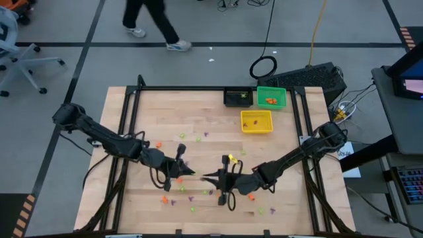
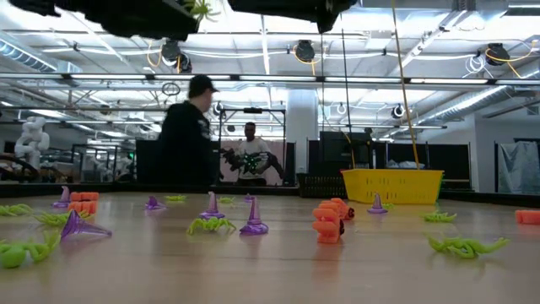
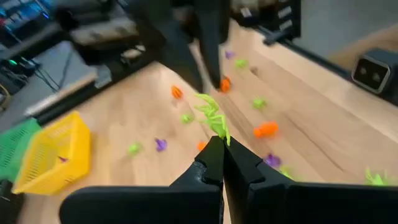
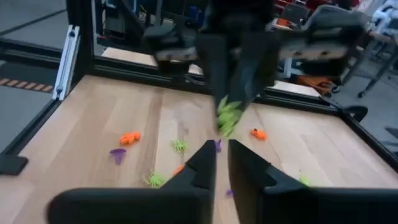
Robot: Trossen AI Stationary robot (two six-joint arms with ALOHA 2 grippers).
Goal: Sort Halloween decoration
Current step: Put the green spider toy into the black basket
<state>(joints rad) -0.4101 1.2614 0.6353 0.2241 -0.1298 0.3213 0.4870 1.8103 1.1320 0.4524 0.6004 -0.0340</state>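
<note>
The Halloween decoration is many tiny orange, purple and light-green trinkets (image 2: 253,218) strewn over the near half of the wooden table (image 1: 198,142). My left gripper (image 3: 222,148) hangs above the table's near middle, shut on a light-green spider trinket (image 3: 211,117). The spider also shows in the right wrist view (image 4: 228,117). My right gripper (image 4: 222,155) faces it from the right, a short way off. Its fingers stand a little apart with nothing between them. In the high view the two grippers (image 1: 188,170) (image 1: 208,176) nearly meet tip to tip. My left gripper pinches the green spider by its near end (image 3: 219,135) between the tips of its two fingers. The fingers come from the table's left, slanting a little downward. The spider sticks out beyond the fingertips, lifted clear of the table.
At the table's far right stand a black bin (image 1: 238,98), a green bin (image 1: 271,98) and a yellow bin (image 1: 256,121). Loose trinkets lie under and around both grippers. A person (image 1: 152,23) walks on the floor beyond the far edge.
</note>
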